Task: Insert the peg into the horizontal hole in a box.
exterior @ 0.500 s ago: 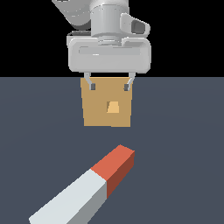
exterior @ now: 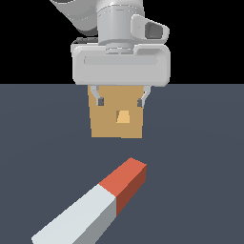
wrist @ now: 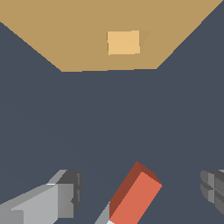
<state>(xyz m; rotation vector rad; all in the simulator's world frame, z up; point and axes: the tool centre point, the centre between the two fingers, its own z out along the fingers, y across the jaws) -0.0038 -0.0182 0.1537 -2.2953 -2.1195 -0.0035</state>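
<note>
The peg (exterior: 95, 205) lies on the dark floor in the foreground, its red-orange end (exterior: 125, 182) pointing toward the box. The tan box (exterior: 116, 119) stands behind it, with the lighter hole (exterior: 124, 116) in the middle of its face. My gripper (exterior: 120, 101) hangs open and empty above the floor, in front of the box's upper part and clear of the peg. In the wrist view the peg's red end (wrist: 135, 194) shows between the two fingers (wrist: 65, 192), lower down and untouched. The box (wrist: 87, 39) and its hole (wrist: 123, 42) show beyond it.
Dark grey-blue floor (exterior: 200, 157) surrounds the peg and box. The arm's white wrist body (exterior: 119, 62) hides the box's top edge in the exterior view.
The gripper has come down a little and looks slightly nearer. The peg and the box have not moved.
</note>
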